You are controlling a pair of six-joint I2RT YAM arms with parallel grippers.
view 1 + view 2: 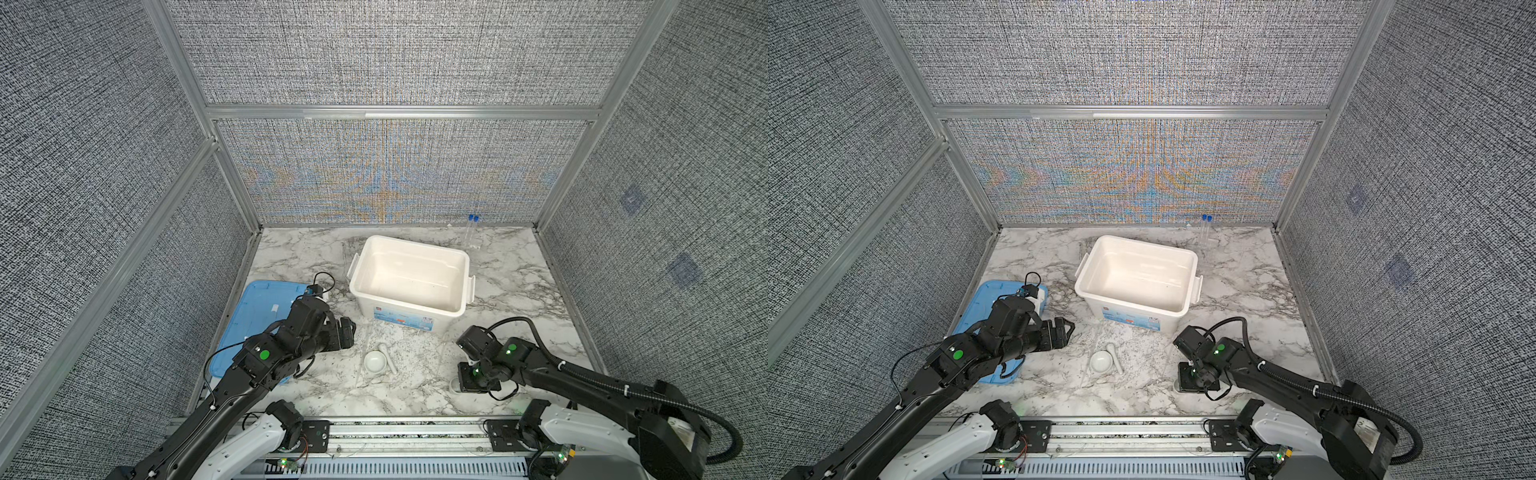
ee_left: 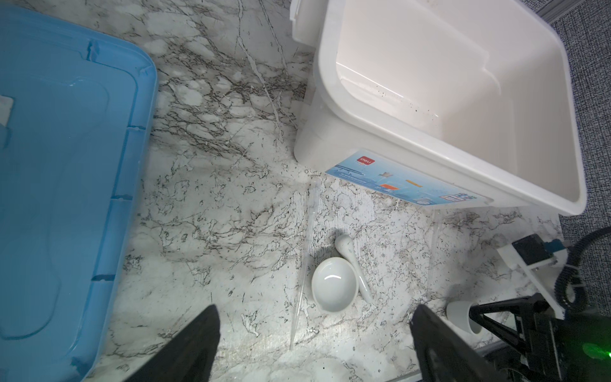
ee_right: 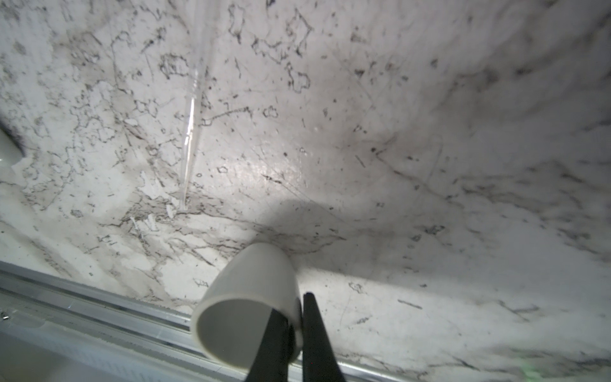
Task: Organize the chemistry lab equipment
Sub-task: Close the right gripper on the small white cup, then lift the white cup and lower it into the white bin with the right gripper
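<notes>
The marble bench [image 1: 519, 291] carries a white tub [image 1: 407, 278]. A blue lid [image 1: 257, 307] lies front-left of the tub. The left tool [image 2: 315, 311] hovers by the tub's front-left corner, jaws wide and empty. Front-right of the tub, the right tool [image 3: 292, 304] pinches the small white cup [image 3: 251, 274] by its wall. The mortar [image 1: 377, 360] and pestle [image 1: 389, 360] touch in front of the tub, flanked by clear rods [image 2: 305, 251]. Two blue-capped tubes [image 1: 473, 232] stand behind the tub's right corner.

White plastic tub [image 1: 399, 320] stands open and upright mid-table [image 1: 519, 291]. Light-blue lid [image 1: 249, 316] lies flat left of it, apart. Grey fabric panels [image 1: 374, 54] all round.
</notes>
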